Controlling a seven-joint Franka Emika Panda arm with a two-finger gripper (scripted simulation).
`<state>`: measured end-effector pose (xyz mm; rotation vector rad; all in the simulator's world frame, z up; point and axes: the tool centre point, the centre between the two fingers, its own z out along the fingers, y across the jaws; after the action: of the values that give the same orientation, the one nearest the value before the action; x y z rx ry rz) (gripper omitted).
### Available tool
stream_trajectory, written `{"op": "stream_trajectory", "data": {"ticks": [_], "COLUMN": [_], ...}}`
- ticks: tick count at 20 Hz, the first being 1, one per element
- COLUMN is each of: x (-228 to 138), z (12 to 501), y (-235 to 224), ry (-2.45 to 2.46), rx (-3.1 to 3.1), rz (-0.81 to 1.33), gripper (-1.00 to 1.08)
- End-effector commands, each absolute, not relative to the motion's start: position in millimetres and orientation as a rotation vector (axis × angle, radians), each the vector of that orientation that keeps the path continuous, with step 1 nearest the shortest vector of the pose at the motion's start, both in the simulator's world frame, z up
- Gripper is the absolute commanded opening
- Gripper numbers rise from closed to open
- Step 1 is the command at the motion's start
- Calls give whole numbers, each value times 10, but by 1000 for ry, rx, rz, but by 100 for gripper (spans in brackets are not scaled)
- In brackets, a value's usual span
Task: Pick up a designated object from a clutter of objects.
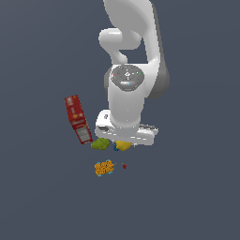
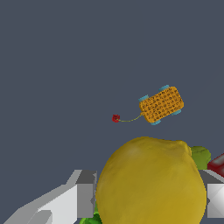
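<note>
In the wrist view the lemon (image 2: 151, 183) fills the near part of the frame, a plain yellow ball sitting between the two grey fingers (image 2: 81, 194) of the gripper (image 2: 151, 199). One finger stands at each flank of the fruit, and both appear to press against its skin, so the gripper looks closed around the lemon, its jaws spread only as far as the fruit's width. Whether the lemon is off the floor cannot be told from either view. A sliver of bright green shows under the lemon at the frame's lower edge; too little of it is visible to name it.

Just behind the lemon an olive lump (image 2: 200, 156) peeks out, and beside that a corner of the red box (image 2: 218, 164) shows. Farther off on the dark grey floor (image 2: 65, 65) lies the orange lump (image 2: 161, 104), speckled and with small blue tips at its corners. A thin line runs from it to a tiny red piece (image 2: 116, 118).

In the exterior view the white arm (image 1: 126, 89) reaches down over the clutter and hides most of the gripper (image 1: 123, 140). The lemon (image 1: 123, 146) shows just under the hand, with a small blue bit (image 1: 115, 147) touching it and the olive lump (image 1: 100, 144) beside it toward the exterior view's left. The red box (image 1: 77, 119) lies beyond the olive lump, long and tilted. The orange lump (image 1: 104, 167) and the red piece (image 1: 124, 165) lie apart from the rest.
</note>
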<state>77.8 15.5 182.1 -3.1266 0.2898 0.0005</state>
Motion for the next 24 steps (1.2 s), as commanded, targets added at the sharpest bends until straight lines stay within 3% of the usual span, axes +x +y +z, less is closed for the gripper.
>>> {"op": "stream_trajectory", "data": {"ticks": [1,13,24], "x": [847,1178,1349], "z": [2087,3164,3630], "y": [-6,-679,-972], "ry": [289,289,290], "rx": [-3126,-3127,-3128], "rz": [0,0,0], "gripper": [-100,-100,-100]}}
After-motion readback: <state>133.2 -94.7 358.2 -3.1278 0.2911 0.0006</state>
